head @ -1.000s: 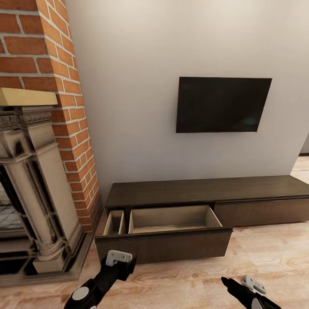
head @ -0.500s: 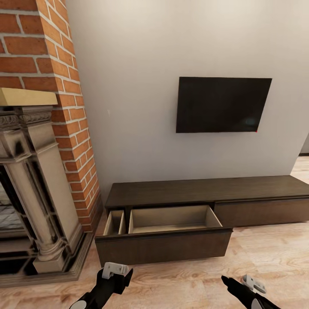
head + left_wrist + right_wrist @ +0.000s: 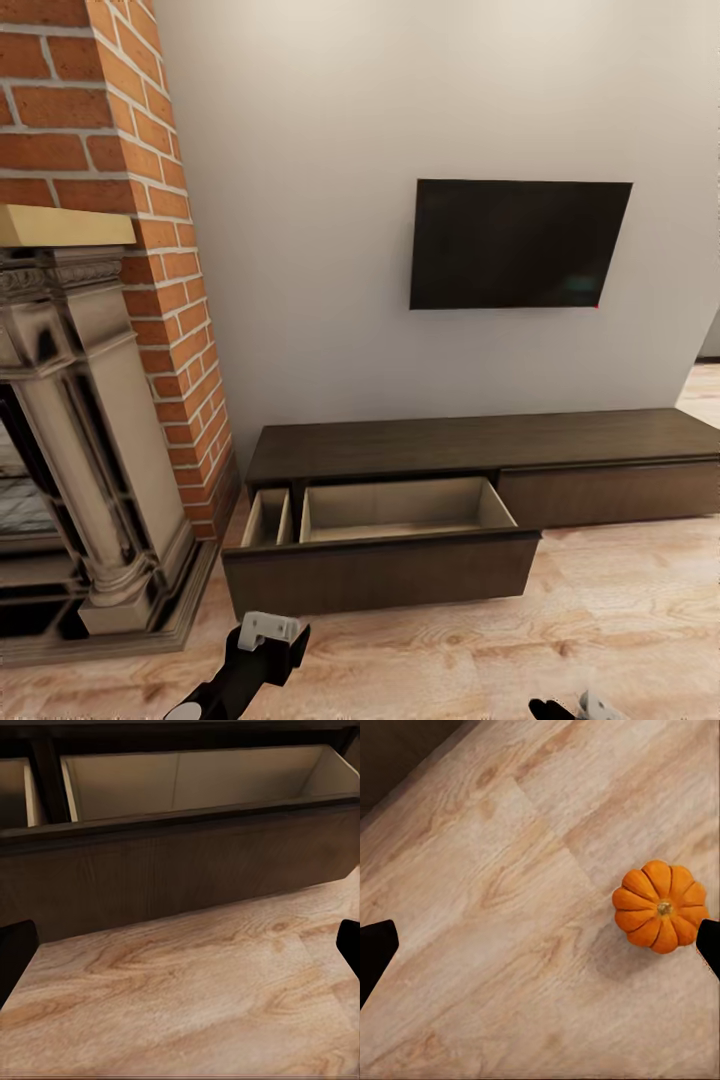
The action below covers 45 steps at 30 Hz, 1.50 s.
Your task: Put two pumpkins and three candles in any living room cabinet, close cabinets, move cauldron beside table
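Your right gripper (image 3: pixel 540 949) hangs over bare floor (image 3: pixel 510 945) with its jaws spread wide and nothing between them; only the two dark fingertips (image 3: pixel 375 952) show at the edges of its wrist view. The pumpkin (image 3: pixel 660 906) sits on the boards just inside one fingertip, well off the midline between the jaws, so you need to slide sideways until its stem lies midway before you descend.

Expect it to be light, rigid and rounded, with ribs that give the pads some purchase. It looks smooth-skinned and could roll or squirt out if pinched high. Take it across the widest part of the belly, pads on opposite ribs, not by the short stem.

Your left gripper (image 3: pixel 180 949) is also spread wide and empty, low over the floor just short of the cabinet (image 3: pixel 480 445). Ahead of it, the drawer (image 3: pixel 400 540) stands pulled out, its pale interior bare as far as can be seen, with a narrow compartment beside it. That is a ready place to lower the pumpkin in.
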### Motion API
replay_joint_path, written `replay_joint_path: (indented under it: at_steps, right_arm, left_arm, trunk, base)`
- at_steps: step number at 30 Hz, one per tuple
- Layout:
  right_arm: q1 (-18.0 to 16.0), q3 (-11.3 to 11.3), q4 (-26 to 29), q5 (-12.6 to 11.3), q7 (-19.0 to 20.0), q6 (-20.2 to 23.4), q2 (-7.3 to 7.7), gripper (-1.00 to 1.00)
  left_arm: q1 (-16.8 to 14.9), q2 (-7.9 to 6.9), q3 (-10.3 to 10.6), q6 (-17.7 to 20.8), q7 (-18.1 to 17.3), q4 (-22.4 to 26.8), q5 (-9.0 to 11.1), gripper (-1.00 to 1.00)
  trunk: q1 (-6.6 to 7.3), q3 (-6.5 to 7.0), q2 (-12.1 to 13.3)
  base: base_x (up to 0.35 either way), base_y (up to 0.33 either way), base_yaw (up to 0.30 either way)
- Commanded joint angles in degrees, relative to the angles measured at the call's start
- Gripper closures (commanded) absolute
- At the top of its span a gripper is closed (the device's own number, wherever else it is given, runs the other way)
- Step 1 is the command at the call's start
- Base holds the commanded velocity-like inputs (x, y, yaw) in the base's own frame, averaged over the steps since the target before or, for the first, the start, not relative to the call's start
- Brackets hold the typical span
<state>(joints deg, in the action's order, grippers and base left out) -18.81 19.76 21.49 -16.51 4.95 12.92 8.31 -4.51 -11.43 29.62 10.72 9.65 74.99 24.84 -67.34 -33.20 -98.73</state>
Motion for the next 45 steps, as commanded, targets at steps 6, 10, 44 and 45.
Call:
replay_joint_path:
  at_steps: [6,10,44,45]
  right_arm:
    - [-0.08,0.52,-0.74,-0.69,-3.36,0.21,0.17,-1.00]
    - [-0.09,0.54,-0.82,-0.77,-3.77,0.14,0.20,-1.00]
    - [-0.09,0.48,-0.76,-0.89,-3.10,-0.08,0.15,-1.00]
    - [-0.09,0.48,-0.76,-0.89,-3.10,-0.08,0.15,-1.00]
  left_arm:
    - [0.00,0.13,0.06,0.10,0.72,-0.60,-4.17,-1.00]
    - [0.02,0.35,0.02,0.09,0.73,-1.24,-5.74,-1.00]
    - [-0.06,3.78,5.17,-2.49,11.27,-6.13,-6.57,-1.00]
    - [-0.06,3.82,5.16,-2.50,11.32,-6.19,-6.57,-1.00]
  trunk:
    - [0.02,-0.06,-0.03]
    - [0.02,-0.06,-0.03]
    - [0.02,-0.06,-0.03]
    - [0.02,-0.06,-0.03]
  base:
    - [-0.232,-0.013,0.000]
    - [-0.081,-0.062,0.000]
    - [-0.035,-0.187,0.000]
    - [-0.005,-0.284,0.000]
